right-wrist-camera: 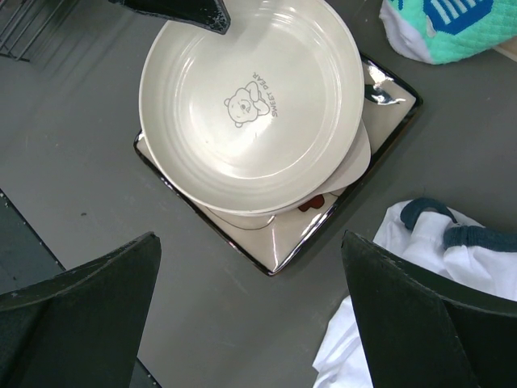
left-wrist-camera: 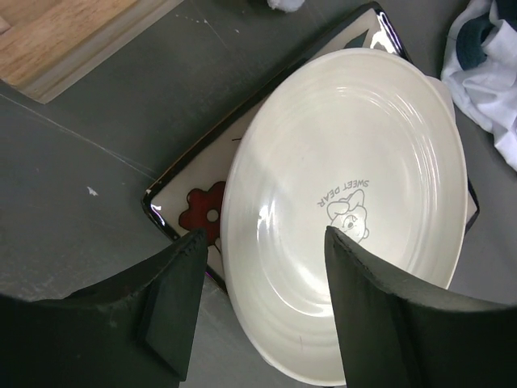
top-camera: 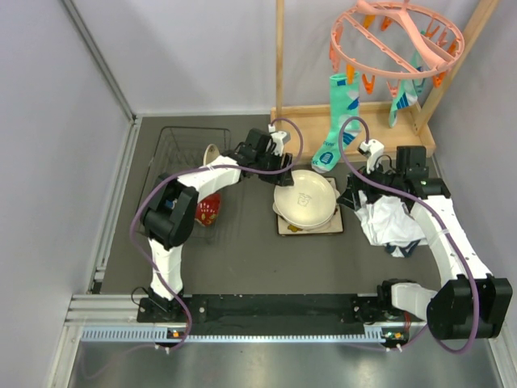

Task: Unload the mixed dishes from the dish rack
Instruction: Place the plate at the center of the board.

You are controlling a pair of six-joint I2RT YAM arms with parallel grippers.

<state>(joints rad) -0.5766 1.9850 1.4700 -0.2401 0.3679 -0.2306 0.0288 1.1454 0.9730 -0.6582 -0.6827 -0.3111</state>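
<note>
A large cream dish (top-camera: 305, 198) with a bear print lies on top of a stack, over another cream dish (right-wrist-camera: 359, 158) and the square cream floral plate (top-camera: 284, 228). My left gripper (top-camera: 283, 168) hangs open over the dish's left rim (left-wrist-camera: 262, 242), holding nothing. My right gripper (top-camera: 353, 196) is open and empty above the table at the stack's right corner (right-wrist-camera: 250, 242). The black wire dish rack (top-camera: 174, 149) stands at the back left. A cup (top-camera: 212, 155) lies on its side in it, and a red patterned mug (top-camera: 208, 210) shows beside my left arm.
A crumpled white cloth (top-camera: 392, 222) lies right of the stack, under my right arm. A wooden frame (top-camera: 355, 113) with a pink peg hanger (top-camera: 396, 36) and teal socks (top-camera: 331, 121) stands at the back right. Grey walls close in the left and back sides.
</note>
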